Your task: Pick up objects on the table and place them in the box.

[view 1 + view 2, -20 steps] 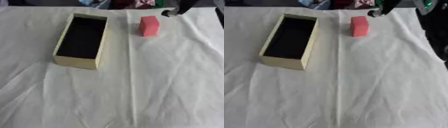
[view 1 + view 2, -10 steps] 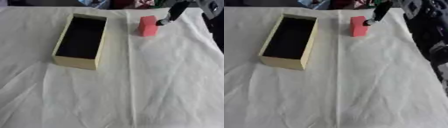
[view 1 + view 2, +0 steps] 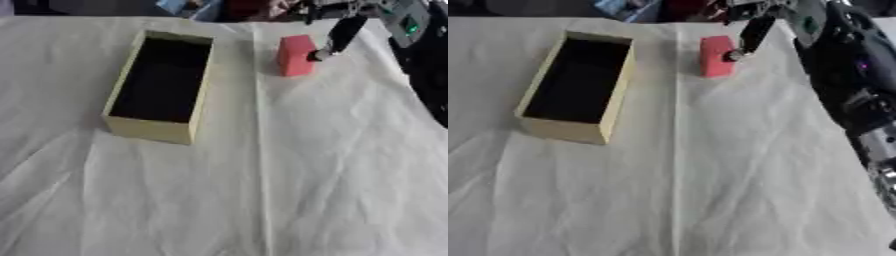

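one pink block (image 3: 296,55), one box (image 3: 161,86), right hand (image 3: 339,34) beside block.

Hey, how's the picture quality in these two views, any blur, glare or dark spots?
Left eye view: soft all over, the pink rectangular block has fuzzy edges; no glare on the white cloth. Right eye view: equally soft, the open cream cardboard box is black inside, and the right hand is a dark smear.

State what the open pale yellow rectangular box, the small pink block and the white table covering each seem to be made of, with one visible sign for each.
Open pale yellow rectangular box: probably cardboard; thin, matt walls. Small pink block: perhaps foam or matt plastic; dull, even faces. White table covering: thin cloth or paper sheet; soft creases and one straight fold.
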Controlling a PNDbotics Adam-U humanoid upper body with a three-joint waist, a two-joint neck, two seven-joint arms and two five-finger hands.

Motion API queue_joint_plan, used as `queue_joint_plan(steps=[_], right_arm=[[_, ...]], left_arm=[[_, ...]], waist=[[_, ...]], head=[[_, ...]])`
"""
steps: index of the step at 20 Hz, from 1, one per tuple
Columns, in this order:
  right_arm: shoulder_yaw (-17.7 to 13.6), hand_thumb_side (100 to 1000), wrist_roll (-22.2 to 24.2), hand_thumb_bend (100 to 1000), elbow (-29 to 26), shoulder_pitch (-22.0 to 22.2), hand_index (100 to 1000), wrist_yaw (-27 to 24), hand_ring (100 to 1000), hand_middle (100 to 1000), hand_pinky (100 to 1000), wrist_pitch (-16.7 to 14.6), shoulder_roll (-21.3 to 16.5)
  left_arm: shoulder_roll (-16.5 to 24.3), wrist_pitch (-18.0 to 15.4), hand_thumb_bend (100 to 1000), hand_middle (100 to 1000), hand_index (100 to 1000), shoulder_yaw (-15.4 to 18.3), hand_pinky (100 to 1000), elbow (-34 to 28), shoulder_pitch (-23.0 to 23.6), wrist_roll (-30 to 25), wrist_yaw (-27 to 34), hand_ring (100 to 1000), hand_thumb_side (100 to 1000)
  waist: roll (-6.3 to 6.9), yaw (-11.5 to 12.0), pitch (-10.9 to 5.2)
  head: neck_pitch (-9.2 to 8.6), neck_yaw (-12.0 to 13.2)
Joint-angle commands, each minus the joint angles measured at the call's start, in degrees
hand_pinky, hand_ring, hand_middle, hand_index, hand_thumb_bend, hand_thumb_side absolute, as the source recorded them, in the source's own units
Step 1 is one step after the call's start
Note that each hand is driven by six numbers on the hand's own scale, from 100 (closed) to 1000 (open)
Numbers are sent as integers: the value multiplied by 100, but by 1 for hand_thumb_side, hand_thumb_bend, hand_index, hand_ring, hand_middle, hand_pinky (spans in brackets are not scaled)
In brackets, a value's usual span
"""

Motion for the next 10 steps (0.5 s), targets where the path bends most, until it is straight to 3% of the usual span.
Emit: queue_joint_plan(steps=[1, 4, 10], right_arm=[[-59, 128, 771, 405, 26, -157, 1000, 74, 861, 984, 870, -790, -59], [-100, 170, 771, 421, 83, -149, 1000, 240, 863, 988, 869, -713, -47], [-198, 161, 771, 440, 110, -135, 1000, 430, 878, 993, 868, -566, -9]], left_arm=[[58, -8, 100, 530, 683, -12, 573, -115, -80, -27, 7, 545, 112], [49, -9, 100, 530, 682, -11, 573, -115, -86, -30, 10, 544, 112], [40, -11, 100, 529, 682, -19, 572, -115, -105, -43, 17, 544, 113]], waist=[[-55, 9, 0], [-48, 21, 34], [-40, 48, 75]], head=[[-90, -35], [-109, -63], [-149, -105]])
